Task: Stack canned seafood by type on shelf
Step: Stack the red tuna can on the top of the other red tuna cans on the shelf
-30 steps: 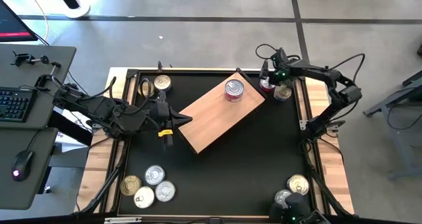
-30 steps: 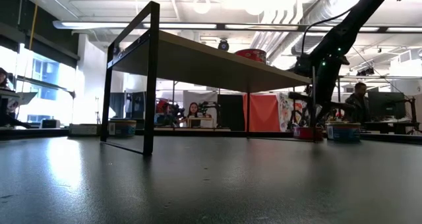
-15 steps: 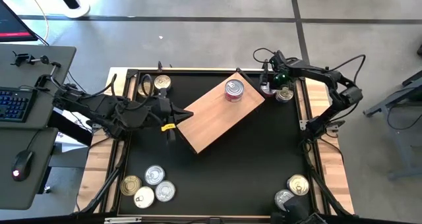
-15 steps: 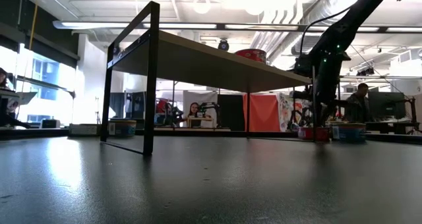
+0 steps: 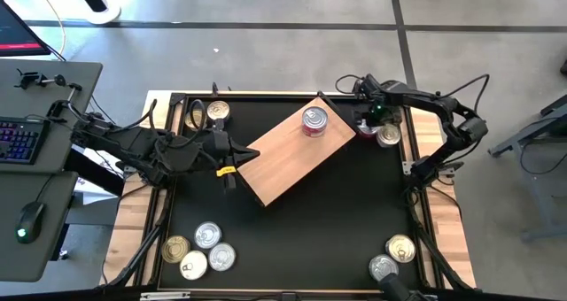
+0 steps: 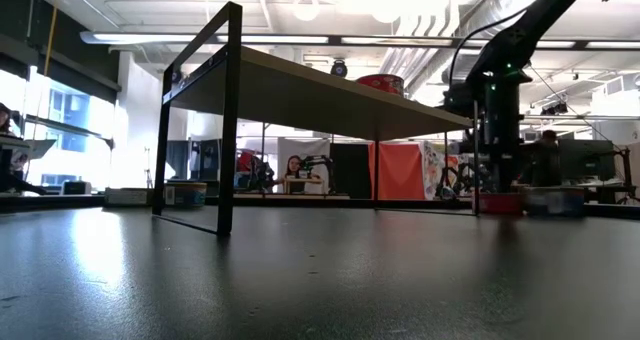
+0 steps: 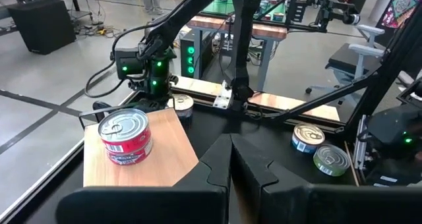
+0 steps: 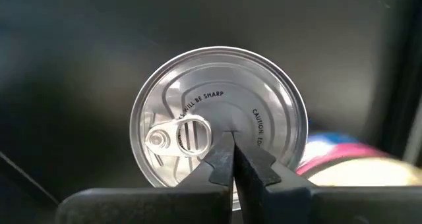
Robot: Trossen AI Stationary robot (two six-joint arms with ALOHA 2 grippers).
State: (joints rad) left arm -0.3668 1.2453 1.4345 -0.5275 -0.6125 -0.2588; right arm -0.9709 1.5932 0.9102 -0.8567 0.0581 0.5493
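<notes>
While the left gripper (image 5: pixel 237 157), fingers together and holding nothing, rests at the shelf (image 5: pixel 283 164) edge left of centre in the high view, the right gripper (image 5: pixel 368 115) hangs at upper right. In the right wrist view, its closed, empty fingers (image 8: pixel 221 159) sit over a silver tin (image 8: pixel 217 112) stamped "WILL BE SHARP" and "CAUTION".

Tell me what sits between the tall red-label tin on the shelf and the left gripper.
Only bare shelf: in the high view nothing stands between the red-label tin and the left gripper at its near edge.
</notes>
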